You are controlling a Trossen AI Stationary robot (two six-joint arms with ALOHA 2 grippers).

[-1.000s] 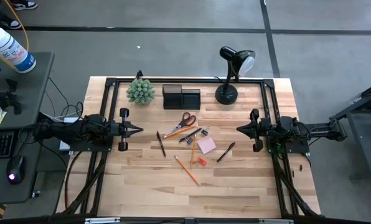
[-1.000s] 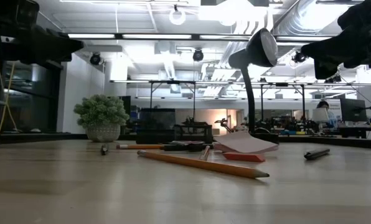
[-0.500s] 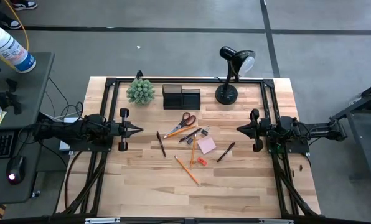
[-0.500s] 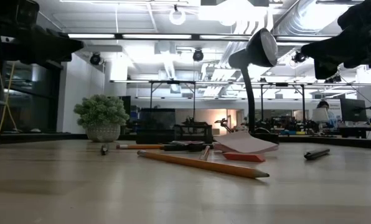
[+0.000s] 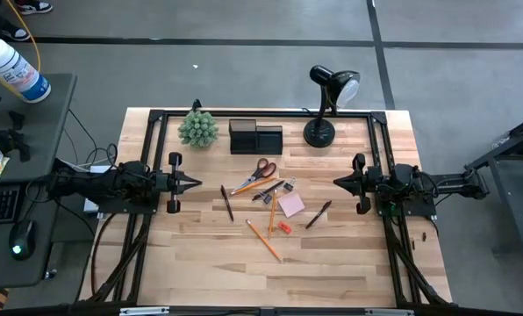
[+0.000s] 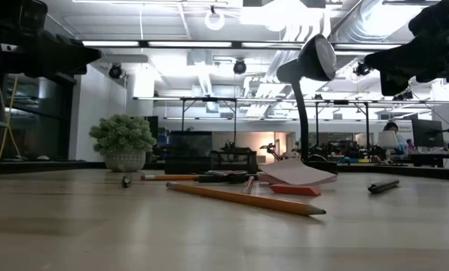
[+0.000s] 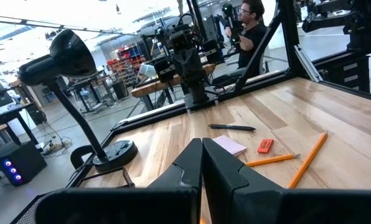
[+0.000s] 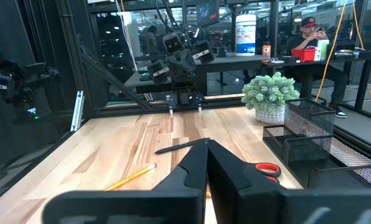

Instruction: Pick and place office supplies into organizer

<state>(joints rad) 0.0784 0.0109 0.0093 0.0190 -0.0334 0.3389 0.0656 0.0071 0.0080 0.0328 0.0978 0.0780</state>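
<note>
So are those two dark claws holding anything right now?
Nothing: the left gripper and right gripper are both shut and empty above the wooden table.

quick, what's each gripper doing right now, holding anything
Left gripper: closed, holding nothing, at the table's left side.
Right gripper: closed, holding nothing, at the table's right side.

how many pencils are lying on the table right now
3: one under the scissors at, one beside the pink sticky notes at, one nearest the front at. More could be hidden.
</note>
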